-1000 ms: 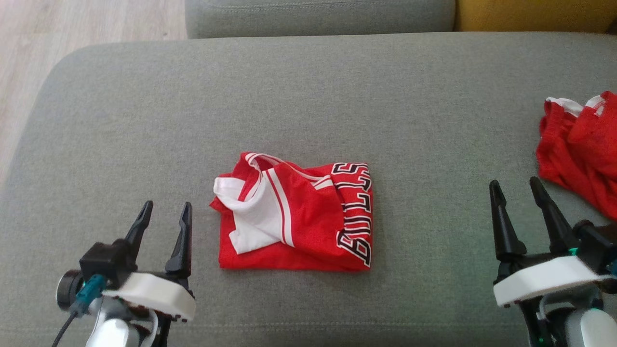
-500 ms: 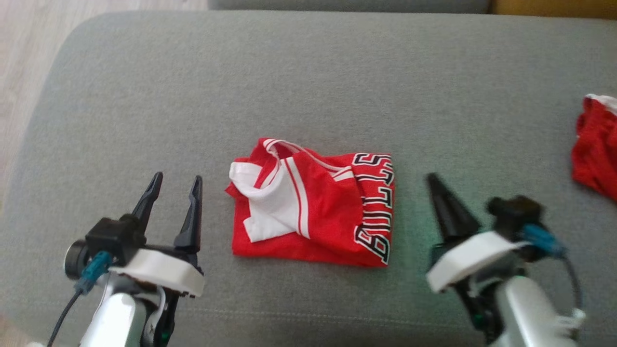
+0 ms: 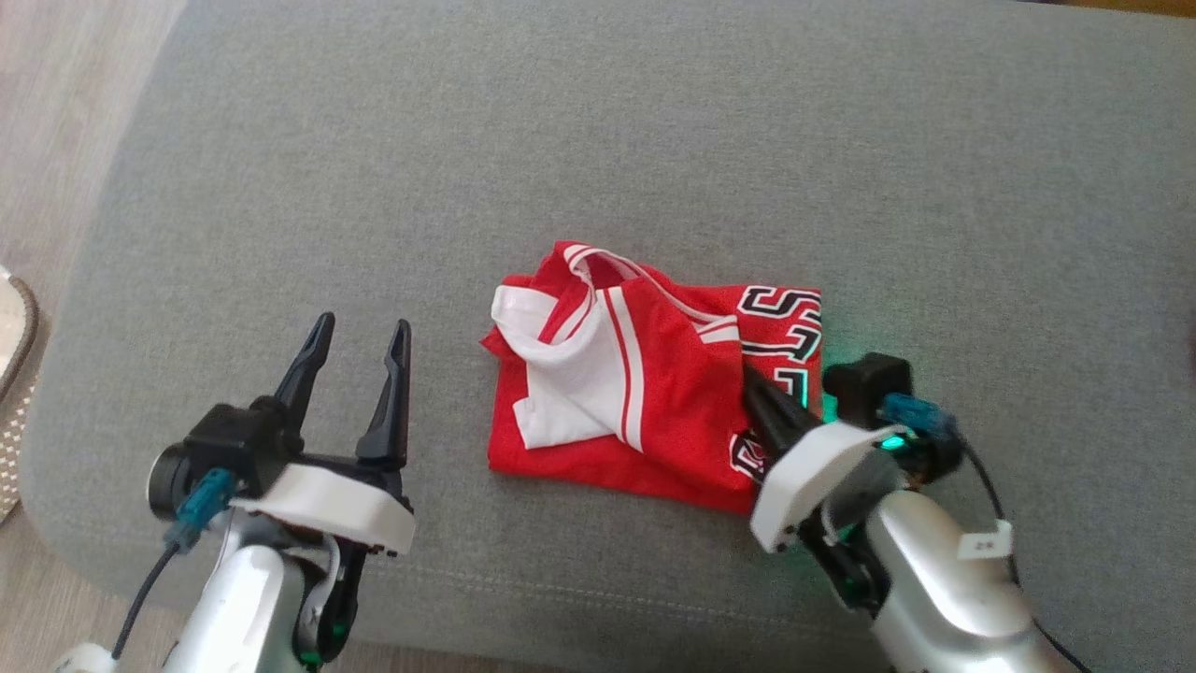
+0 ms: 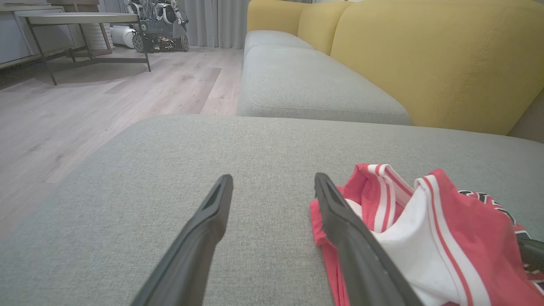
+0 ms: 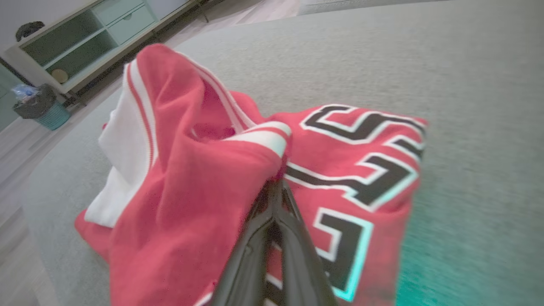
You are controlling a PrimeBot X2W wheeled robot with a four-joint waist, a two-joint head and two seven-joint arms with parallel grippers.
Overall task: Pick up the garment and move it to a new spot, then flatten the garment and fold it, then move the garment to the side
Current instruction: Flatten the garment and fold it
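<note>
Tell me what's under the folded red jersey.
The folded red-and-white mesh jersey lies on the grey fabric sofa cushion. Cushion shows around its edges; anything directly beneath the cloth is covered.

Grey sofa [image 3: 654, 140] (yellow backrest [image 4: 425, 63]), wooden floor [image 4: 85, 106]

Folded red jersey [image 3: 673, 411] on grey cushion [image 3: 598, 140]

We find the cushion [image 3: 598, 140] open far, left and right; the jersey [image 3: 673, 411] blocks the middle, the backrest [image 4: 425, 63] the far right.
</note>
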